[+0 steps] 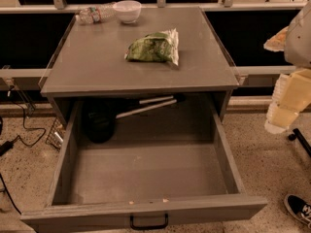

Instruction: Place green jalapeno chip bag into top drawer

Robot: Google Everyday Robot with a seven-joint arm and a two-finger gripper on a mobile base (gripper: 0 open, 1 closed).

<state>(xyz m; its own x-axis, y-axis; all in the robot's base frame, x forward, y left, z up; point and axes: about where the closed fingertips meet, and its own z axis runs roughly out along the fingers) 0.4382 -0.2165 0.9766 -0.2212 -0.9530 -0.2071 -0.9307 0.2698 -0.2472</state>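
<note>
Camera view, and right in the middle sits the grey desk (97, 62), its flat top facing us. There is the green jalapeno chip bag (154, 47), lying crumpled on the desk top, a little right of centre and nearer the back than the front edge. Its pale sealed end points to the right. It rests on the surface alone, well apart from everything else.

Up at the back left corner of the desk lies a clear plastic bottle (95, 14) on its side, and just beside it, to the right, stands a white bowl (127, 10).

Below the desk top, the top drawer (146, 208) is pulled far out toward us, its small black handle (148, 222) on the front panel at the bottom edge. The near part of the drawer floor is bare grey wood. Tucked at the back, under the desk top, is a black kitchen utensil (99, 121) with a rounded head, and two long pale handles (146, 106) slant off to the right of it.

Over at the right edge, the tool (282, 115) hangs off to the side of the desk, well above the level of the desk top, well apart from the bag. It is spread wide open.

Dark cables (22, 130) trail over the speckled floor on the left, and a dark shoe (299, 208) shows at lower right.
</note>
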